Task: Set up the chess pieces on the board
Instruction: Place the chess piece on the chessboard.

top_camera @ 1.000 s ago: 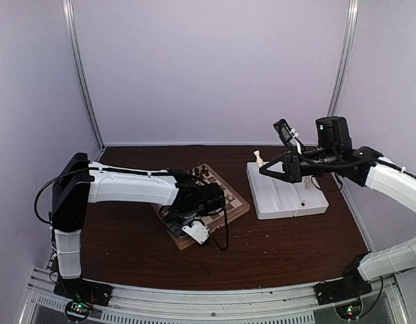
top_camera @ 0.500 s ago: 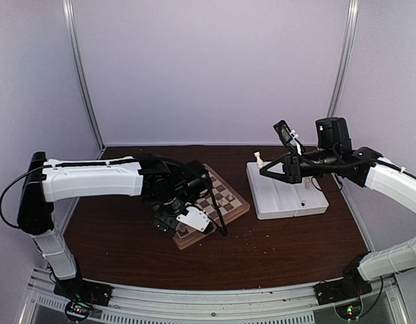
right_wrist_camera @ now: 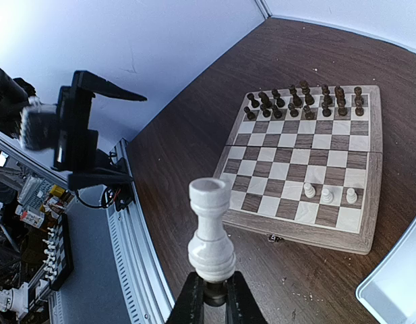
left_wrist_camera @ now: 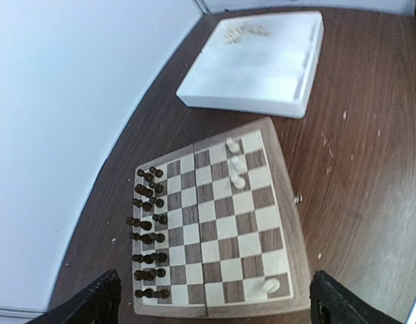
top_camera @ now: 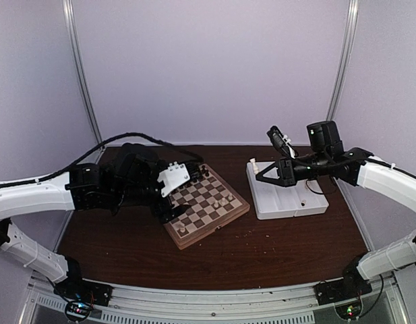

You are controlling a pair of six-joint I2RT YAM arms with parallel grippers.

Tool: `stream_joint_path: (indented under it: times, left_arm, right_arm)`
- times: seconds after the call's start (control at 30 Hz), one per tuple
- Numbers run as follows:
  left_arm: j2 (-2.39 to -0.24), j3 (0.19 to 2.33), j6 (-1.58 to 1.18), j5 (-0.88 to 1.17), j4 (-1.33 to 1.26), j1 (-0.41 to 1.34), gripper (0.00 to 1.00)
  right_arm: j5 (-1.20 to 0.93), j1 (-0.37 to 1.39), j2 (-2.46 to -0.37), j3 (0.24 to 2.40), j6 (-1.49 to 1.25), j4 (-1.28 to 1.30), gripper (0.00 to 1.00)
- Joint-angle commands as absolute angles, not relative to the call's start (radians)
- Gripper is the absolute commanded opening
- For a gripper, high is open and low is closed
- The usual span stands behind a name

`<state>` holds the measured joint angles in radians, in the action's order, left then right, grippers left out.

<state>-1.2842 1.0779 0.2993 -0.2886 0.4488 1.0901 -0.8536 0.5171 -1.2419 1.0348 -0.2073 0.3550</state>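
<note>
A cream-white rook (right_wrist_camera: 211, 229) is gripped by its base in the closed right claw (right_wrist_camera: 212, 297), with its long axis upright. In the top view it is held above the upper left corner of the white tray (top_camera: 292, 212), clear of the bench (top_camera: 127, 250). The board (top_camera: 218, 228) lies to the lower left of it in that view, and to the upper right in the right wrist view. Dark pieces (right_wrist_camera: 302, 101) are ranked along the board's far edge. Three white pawns (right_wrist_camera: 325, 195) are stood near its lower right, and one more white piece (left_wrist_camera: 270, 286) at a corner. The left claw (left_wrist_camera: 214, 293) is spread wide and empty above the board's left side. The rook is probably meant for the bare corner nearest the tray, so a handover to the open left claw is called for.
</note>
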Motion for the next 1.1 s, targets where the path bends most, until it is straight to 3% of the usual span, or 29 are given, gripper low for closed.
stream_joint_path:
  times: [0.0,0.17,0.3,0.47,0.67,0.83,1.07]
  left_arm:
    - [-1.282,1.129,-0.165,-0.196,0.276,1.054,0.98]
    - [-1.343,1.181,-0.506,-0.045,0.237,0.991,0.98]
    - [-1.349,1.136,-0.582,0.063,0.049,0.977,0.97]
    - [-1.386,1.112,-0.704,0.138,-0.149,0.97,0.83]
    - [-1.479,1.142,-0.81,0.229,-0.242,0.971,0.74]
    - [-1.536,1.157,-0.856,0.289,-0.298,0.97,0.54]
    - [-1.561,1.167,-0.872,0.302,-0.326,0.971,0.46]
  right_arm:
    - [-0.829,0.537,-1.246,1.017,-0.204,0.351,0.07]
    - [-0.794,0.578,-1.254,1.025,-0.184,0.366,0.07]
    - [-0.778,0.611,-1.256,1.024,-0.193,0.341,0.07]
    - [-0.773,0.642,-1.266,1.019,-0.211,0.297,0.07]
    - [-0.759,0.672,-1.286,1.028,-0.215,0.286,0.08]
    - [-0.758,0.687,-1.298,1.036,-0.214,0.276,0.07]
    - [-0.759,0.707,-1.321,1.054,-0.21,0.276,0.07]
